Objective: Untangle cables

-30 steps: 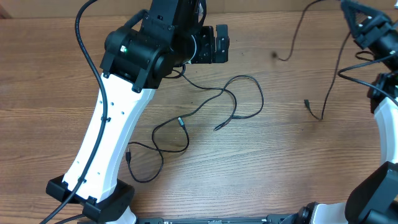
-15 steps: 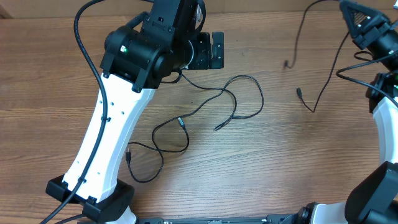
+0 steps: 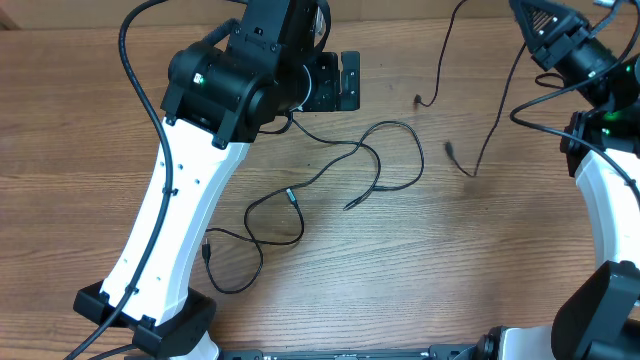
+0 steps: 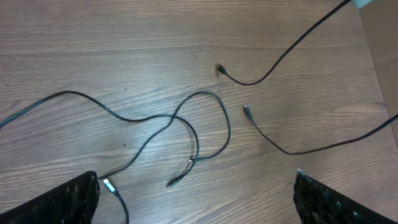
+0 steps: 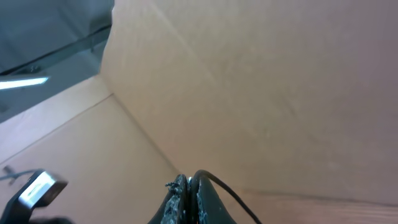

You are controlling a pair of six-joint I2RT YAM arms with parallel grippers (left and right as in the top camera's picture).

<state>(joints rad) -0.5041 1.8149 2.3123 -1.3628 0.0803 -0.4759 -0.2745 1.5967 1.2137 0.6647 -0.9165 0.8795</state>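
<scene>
The cables lie in loose, crossing loops on the wooden table, running from under the left arm out to the middle. Small plugs show at several ends, but the strands overlap, so how many cords make up the tangle is hard to say. The left arm's black housing hides where the upper strand begins. One raised cable is held apart from the rest: the right claw has its fingers pressed together on it, the thin black cord coming out from between the tips. From there two strands come down toward the right part of the table, each ending in a plug. Whether those plugs touch the wood or hang just above it cannot be told. Overhead, the right claw sits at the top edge, partly cut off, with its tips not visible. The left claw is spread wide over the tangle and holds nothing. Only the rough dark tips of its two fingers show, at the bottom corners of its wrist view. Behind the right claw, the wrist view shows plain beige panels meeting at a crease, and what they belong to is unclear.
</scene>
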